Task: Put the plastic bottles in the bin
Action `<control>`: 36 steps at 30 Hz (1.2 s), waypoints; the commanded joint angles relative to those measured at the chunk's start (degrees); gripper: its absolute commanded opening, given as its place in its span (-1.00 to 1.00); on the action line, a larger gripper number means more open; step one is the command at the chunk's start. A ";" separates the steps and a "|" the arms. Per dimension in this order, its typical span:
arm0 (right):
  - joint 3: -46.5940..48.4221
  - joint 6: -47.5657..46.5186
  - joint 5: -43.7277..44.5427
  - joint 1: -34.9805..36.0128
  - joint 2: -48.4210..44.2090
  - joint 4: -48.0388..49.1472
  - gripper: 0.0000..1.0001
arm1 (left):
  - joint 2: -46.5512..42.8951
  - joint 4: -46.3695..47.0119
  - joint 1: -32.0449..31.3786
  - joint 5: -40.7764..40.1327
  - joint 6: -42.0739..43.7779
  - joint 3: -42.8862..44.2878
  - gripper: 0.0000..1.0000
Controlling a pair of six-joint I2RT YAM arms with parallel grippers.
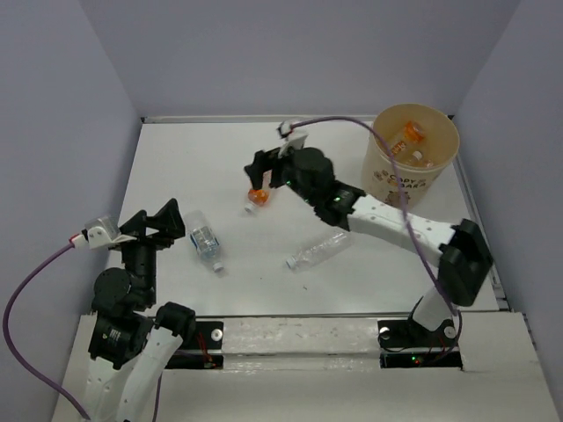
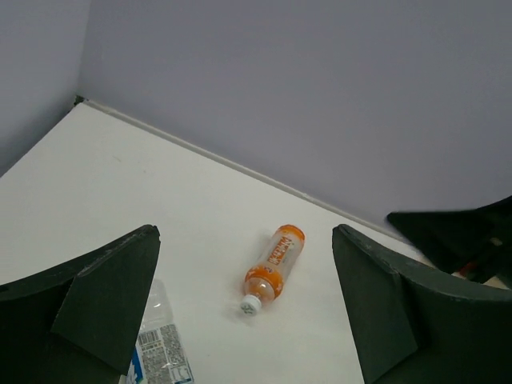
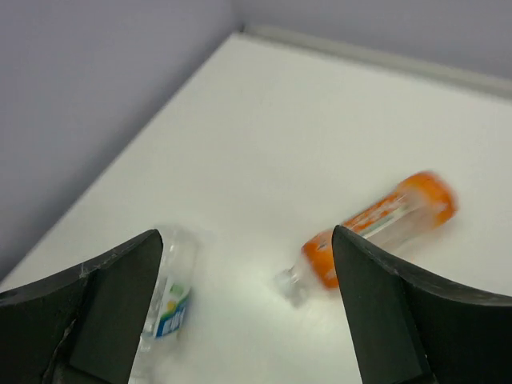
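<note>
A white table sits boxed in on three sides by a plain pale lavender back wall, left wall and right wall. A thin grey strip lines its far edge; the light is even and soft

The right gripper is seen from above, its dark jaws spread wide at the lower corners. Between them, an orange-labelled bottle is shown lying on the white table, blurred, with its cap towards the lower left. A clear bottle with a blue-and-white label is seen just beside the left jaw. The table is bounded by a lavender wall.
</note>
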 commanded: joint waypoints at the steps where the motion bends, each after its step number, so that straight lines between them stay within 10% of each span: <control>1: 10.77 3.51 -4.77 10.24 14.25 -9.71 0.85 | 0.11 0.61 0.87 -10.01 -2.12 1.67 0.98; 11: 42.76 6.85 -8.03 15.10 43.19 -26.49 0.93 | -1.48 0.79 1.57 -9.75 -2.30 1.49 0.98; 22: 53.68 6.50 -2.23 15.71 57.18 -32.04 0.94 | -1.92 1.32 1.48 -6.41 -1.94 1.14 0.98; 30: 51.95 6.33 1.02 16.24 53.35 -27.59 -0.16 | -1.48 1.49 1.48 -5.44 -1.94 0.96 0.98; 36: 36.31 2.03 6.88 16.24 34.19 -14.67 -0.20 | -1.30 1.58 1.31 -4.74 -1.77 0.96 0.98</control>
